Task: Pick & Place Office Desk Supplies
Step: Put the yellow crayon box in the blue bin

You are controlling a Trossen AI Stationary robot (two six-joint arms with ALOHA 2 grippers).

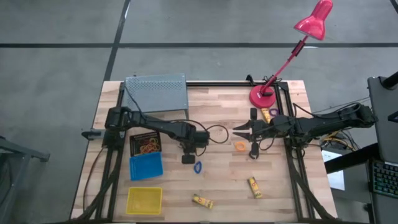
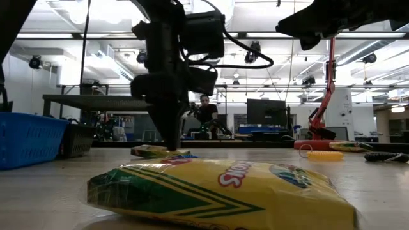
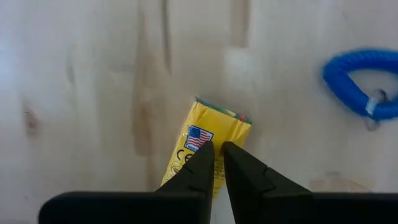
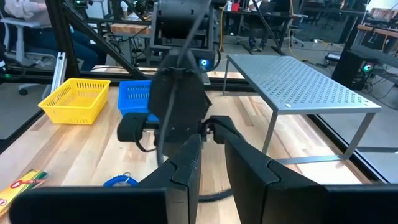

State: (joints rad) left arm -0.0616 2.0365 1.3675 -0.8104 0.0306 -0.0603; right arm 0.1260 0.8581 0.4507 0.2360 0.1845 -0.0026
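Yellow pack (image 3: 208, 140) under left jaws

Open wood runs between the grey perforated shelf (image 1: 156, 93) and the lamp base (image 1: 263, 98). Below the shelf, black (image 1: 145, 144), blue (image 1: 146, 167) and yellow bins (image 1: 144, 200) line up, blocking that side.

Robotics lab or open workshop hall; grey concrete floor (image 1: 56, 68) with dark seam lines around a lone butcher-block table (image 1: 217, 186); exposed ceiling with strip lights (image 2: 115, 67) and hanging cables; rows of benches with monitors (image 2: 265, 114) behind; a seated person (image 2: 206, 115) at a far desk; a keyboard (image 1: 384, 180) beside the rig; perforated metal shelf (image 4: 298, 84) on the tabletop.
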